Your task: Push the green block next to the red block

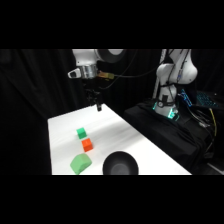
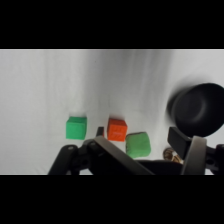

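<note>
The tool (image 1: 98,105) hung above the white desk (image 1: 130,137); its opening could not be told. Below it, the small bright-green cube (image 1: 81,133) sat near the small orange-red cube (image 1: 87,145), apart. Probably light and rigid; push a flat face squarely.

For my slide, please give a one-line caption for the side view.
Gripper above the table; green block, red block apart.
</note>
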Controlling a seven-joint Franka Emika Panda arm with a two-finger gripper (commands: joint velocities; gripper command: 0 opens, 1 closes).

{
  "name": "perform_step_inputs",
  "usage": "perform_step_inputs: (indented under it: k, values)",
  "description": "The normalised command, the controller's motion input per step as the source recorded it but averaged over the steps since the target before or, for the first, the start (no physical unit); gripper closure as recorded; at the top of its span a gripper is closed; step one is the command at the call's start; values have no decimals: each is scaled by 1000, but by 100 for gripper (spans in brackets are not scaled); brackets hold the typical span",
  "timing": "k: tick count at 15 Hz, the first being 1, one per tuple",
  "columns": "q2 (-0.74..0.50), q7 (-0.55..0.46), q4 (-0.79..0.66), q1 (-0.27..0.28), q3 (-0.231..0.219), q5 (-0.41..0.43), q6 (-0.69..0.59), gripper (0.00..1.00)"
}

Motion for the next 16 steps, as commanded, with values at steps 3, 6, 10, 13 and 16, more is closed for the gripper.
perform_step_inputs:
  k: [3, 6, 10, 13, 16]
  values:
    - [351, -308, 576, -167, -57, -99, -129, 0]
    - [426, -322, 660, -186, -22, -30, -112, 0]
    - [532, -276, 719, -197, 25, 34, -67, 0]
    - [584, -202, 688, -204, 71, 61, -48, 0]
    - [524, -134, 604, -179, 103, 43, -19, 0]
